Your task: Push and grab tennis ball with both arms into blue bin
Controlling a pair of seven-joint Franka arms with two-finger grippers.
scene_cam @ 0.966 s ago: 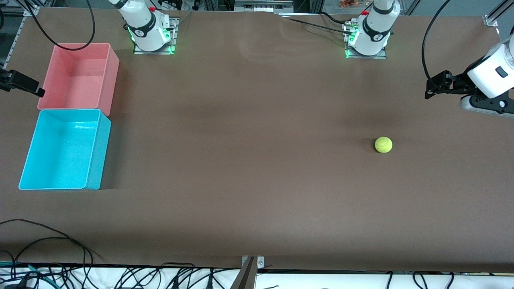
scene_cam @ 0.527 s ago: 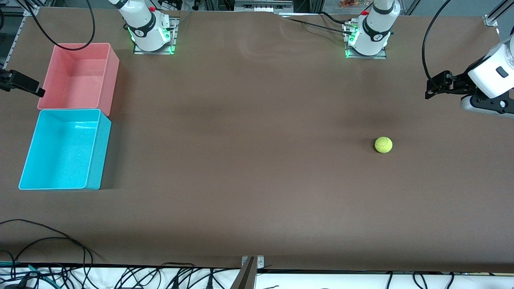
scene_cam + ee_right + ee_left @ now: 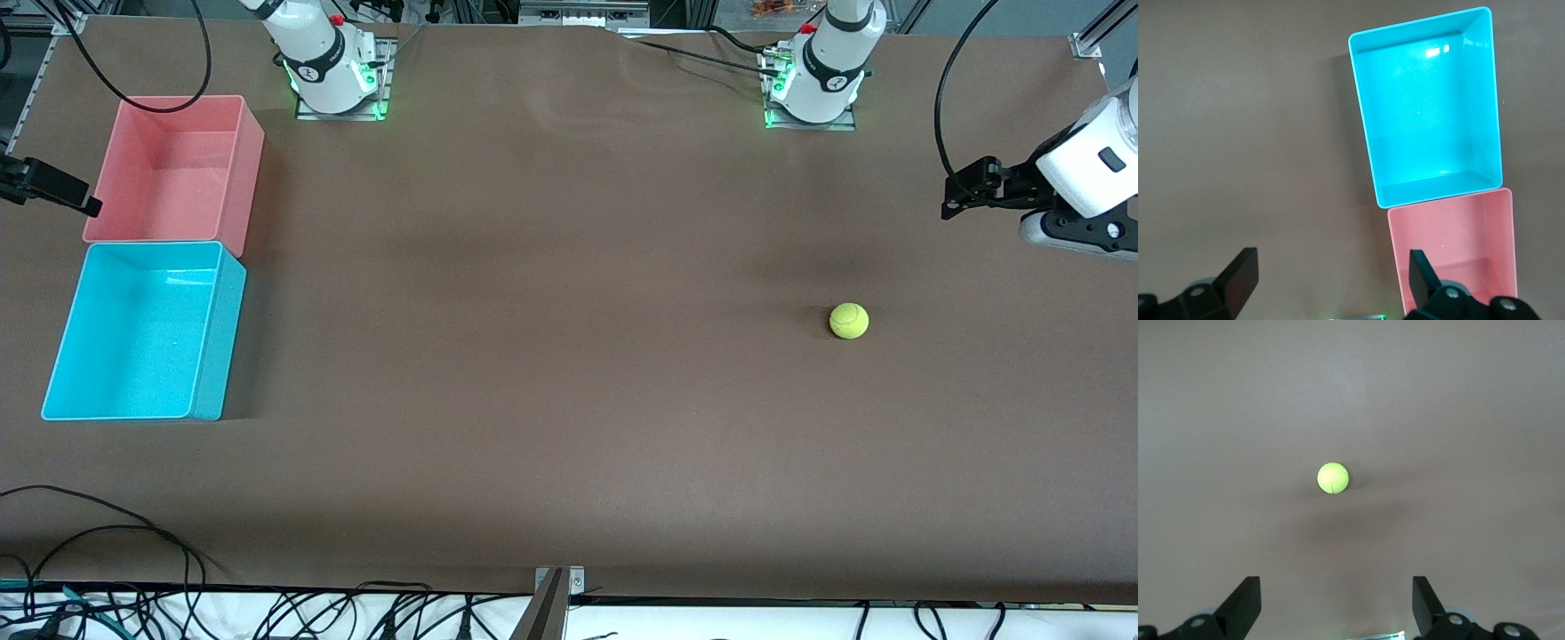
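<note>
Brown bench [image 3: 551, 356] looked unchanged from a second earlier: tennis ball [image 3: 849, 321] stayed toward the left arm's end, well apart from the blue bin [image 3: 142, 331]. Left tool [image 3: 1336, 608] hovered above the ball, right tool [image 3: 1328, 283] beside the bin, both with fingers apart.

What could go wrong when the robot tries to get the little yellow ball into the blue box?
The tennis ball sits on open table at the left arm's end, while the blue bin is at the right arm's end, so a push could send it rolling off course. The pink bin touches the blue one, so the ball might drop in there. The left gripper has open jaws; a round ball may slip out.
</note>
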